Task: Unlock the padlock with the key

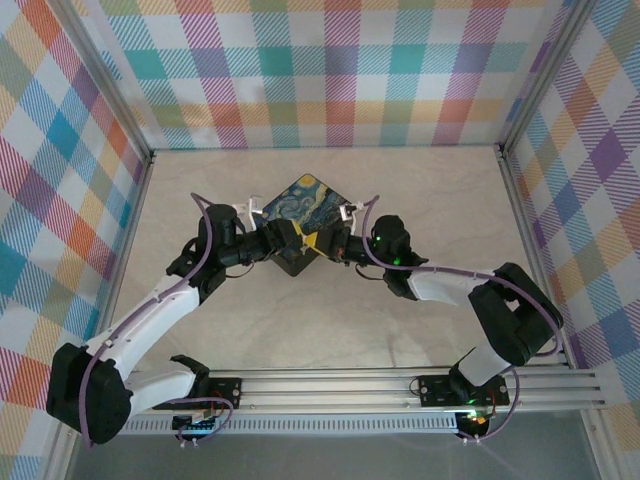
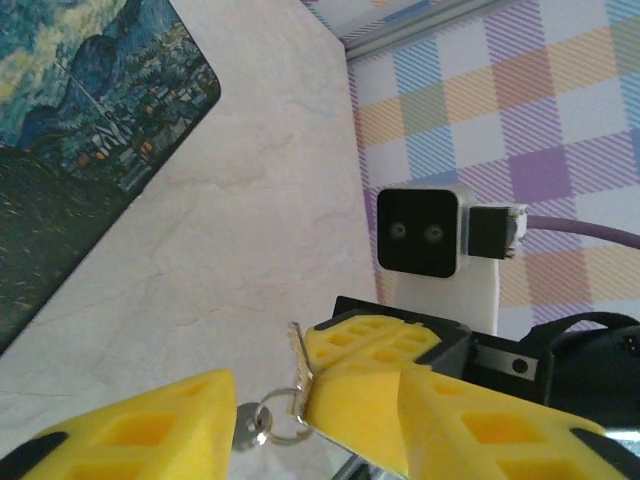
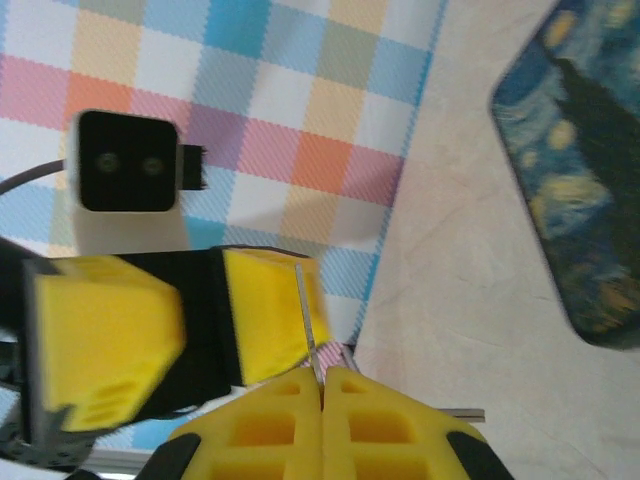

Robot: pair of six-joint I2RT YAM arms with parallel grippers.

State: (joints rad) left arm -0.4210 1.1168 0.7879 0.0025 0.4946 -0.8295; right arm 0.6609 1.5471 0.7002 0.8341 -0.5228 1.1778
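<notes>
My right gripper (image 3: 323, 375) is shut on the key (image 3: 306, 310), a thin silvery blade that stands up out of its closed yellow tips. The blade is between the yellow fingers (image 3: 265, 320) of my left gripper. In the left wrist view, my left gripper (image 2: 270, 410) is open. The key (image 2: 297, 360) and its ring hang in the gap, beside the right gripper's shut tips (image 2: 385, 340). From above, both grippers meet over the night-sky box (image 1: 300, 205), the left gripper (image 1: 298, 243) facing the right gripper (image 1: 325, 243). The padlock is hidden.
The dark box with the swirling print lies on the pale tabletop (image 1: 330, 310); the box (image 2: 80, 120) is far left in the left wrist view. Checked walls (image 1: 330, 70) close in the back and both sides. A metal rail (image 1: 400, 385) runs along the near edge.
</notes>
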